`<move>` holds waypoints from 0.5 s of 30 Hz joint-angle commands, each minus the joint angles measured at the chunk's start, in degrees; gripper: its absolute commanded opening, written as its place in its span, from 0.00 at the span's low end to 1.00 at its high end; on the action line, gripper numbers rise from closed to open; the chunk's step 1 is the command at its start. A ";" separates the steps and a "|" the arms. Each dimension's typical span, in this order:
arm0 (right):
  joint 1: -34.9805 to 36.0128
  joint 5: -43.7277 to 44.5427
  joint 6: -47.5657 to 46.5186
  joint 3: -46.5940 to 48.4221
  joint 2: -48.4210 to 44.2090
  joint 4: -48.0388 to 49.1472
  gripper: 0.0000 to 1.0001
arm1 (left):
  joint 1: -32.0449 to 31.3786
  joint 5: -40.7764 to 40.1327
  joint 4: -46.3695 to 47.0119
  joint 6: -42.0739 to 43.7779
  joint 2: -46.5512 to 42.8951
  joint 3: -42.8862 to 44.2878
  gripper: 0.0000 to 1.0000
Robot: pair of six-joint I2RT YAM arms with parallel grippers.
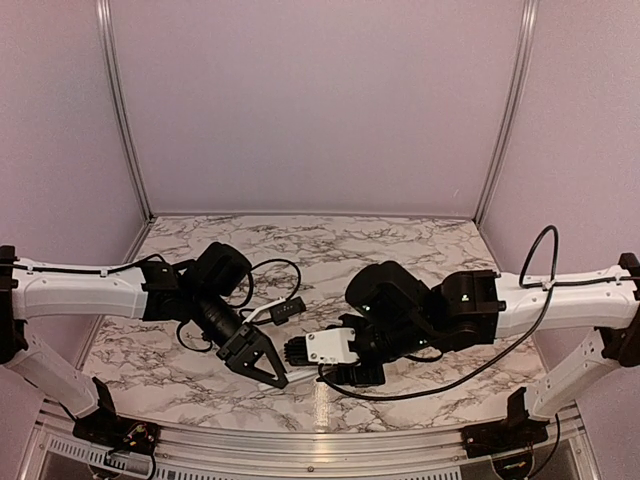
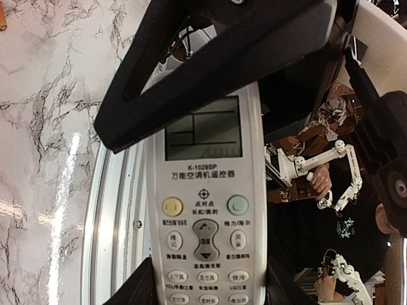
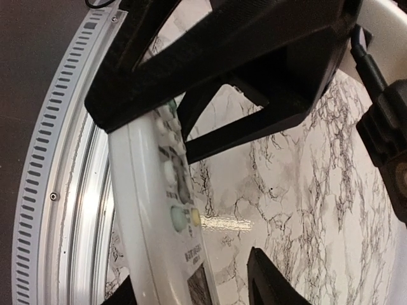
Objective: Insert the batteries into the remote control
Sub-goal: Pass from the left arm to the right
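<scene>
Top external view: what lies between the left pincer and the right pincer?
The remote control bridges them, sitting between the fingers of both the left pincer and the right pincer; the wrist views show it best.

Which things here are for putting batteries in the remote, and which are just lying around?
For the job:
- remote control, gripped by the left gripper, with the right gripper closing around it
- one orange battery, lying on the table at the left wrist view's edge

Just there:
- marble table
- metal rail along its edge
- small white arms beyond the table
</scene>
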 commanded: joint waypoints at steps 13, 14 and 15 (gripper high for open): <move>1.53 -2.12 2.28 3.69 -1.97 -2.83 0.03 | 1.74 -6.30 -2.35 4.31 -5.55 2.71 0.75; 1.51 -2.26 2.67 3.65 -1.91 -2.83 0.02 | 2.20 -8.00 -2.60 4.34 -6.56 3.24 0.79; 1.51 -2.35 3.16 3.57 -1.96 -2.83 0.01 | 2.62 -9.51 -2.71 4.42 -7.85 3.73 0.82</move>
